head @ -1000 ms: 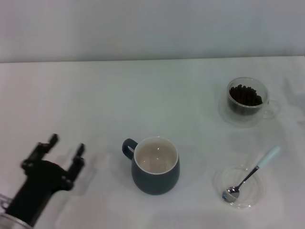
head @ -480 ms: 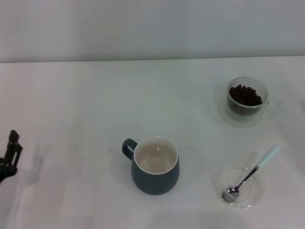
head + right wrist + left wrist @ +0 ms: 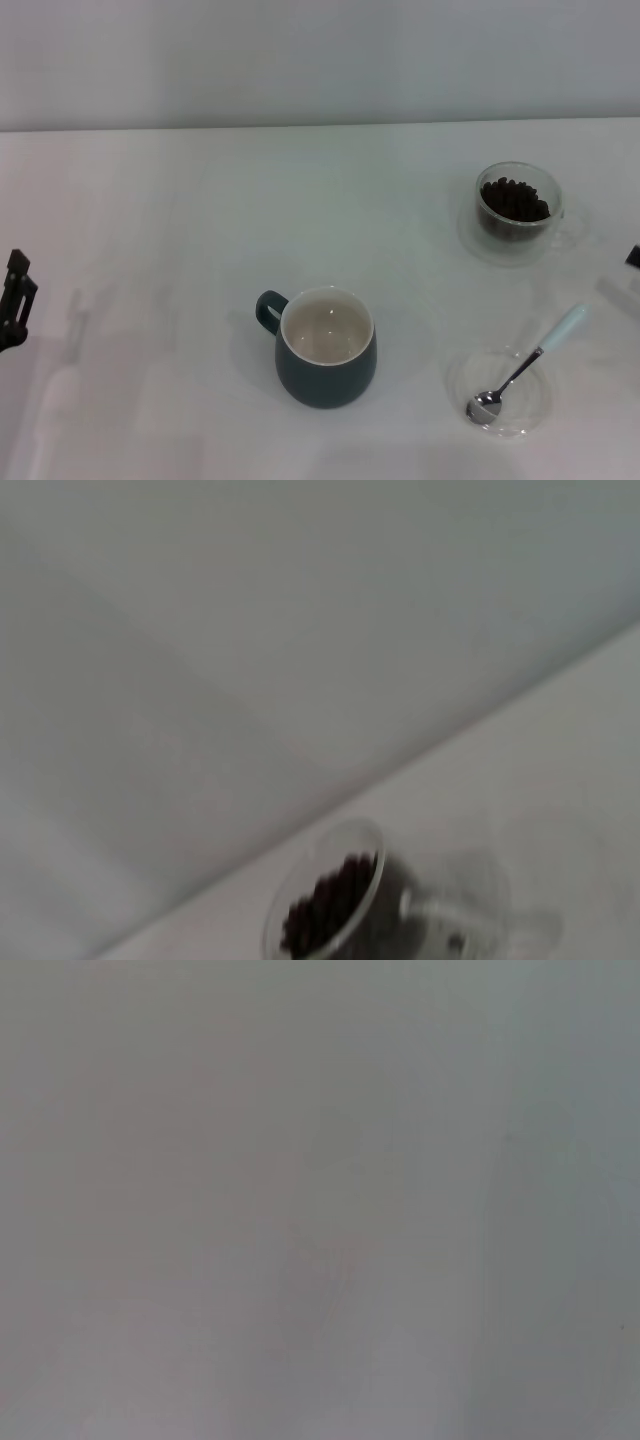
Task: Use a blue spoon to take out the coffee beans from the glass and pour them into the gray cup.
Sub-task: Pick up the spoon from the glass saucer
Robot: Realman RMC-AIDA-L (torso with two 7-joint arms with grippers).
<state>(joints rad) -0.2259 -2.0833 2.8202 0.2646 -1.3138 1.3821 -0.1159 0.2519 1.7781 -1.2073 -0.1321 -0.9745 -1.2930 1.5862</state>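
Observation:
The blue spoon (image 3: pixel 525 366) lies with its metal bowl in a flat clear saucer (image 3: pixel 500 392) at the front right, its pale handle pointing back right. The glass (image 3: pixel 518 212) holding the coffee beans (image 3: pixel 514 199) stands at the back right; it also shows in the right wrist view (image 3: pixel 340 905). The gray cup (image 3: pixel 325 347) stands in the middle, handle to the left, its inside bare. My left gripper (image 3: pixel 14 290) shows only as a dark tip at the left edge. My right gripper (image 3: pixel 633 256) just enters at the right edge, beside the glass.
The white table (image 3: pixel 200 220) runs back to a pale wall. The left wrist view shows only the plain wall. No other objects stand on the table.
My left arm has pulled back from the front left of the table to the left edge. A dark tip of my right gripper has appeared at the right edge.

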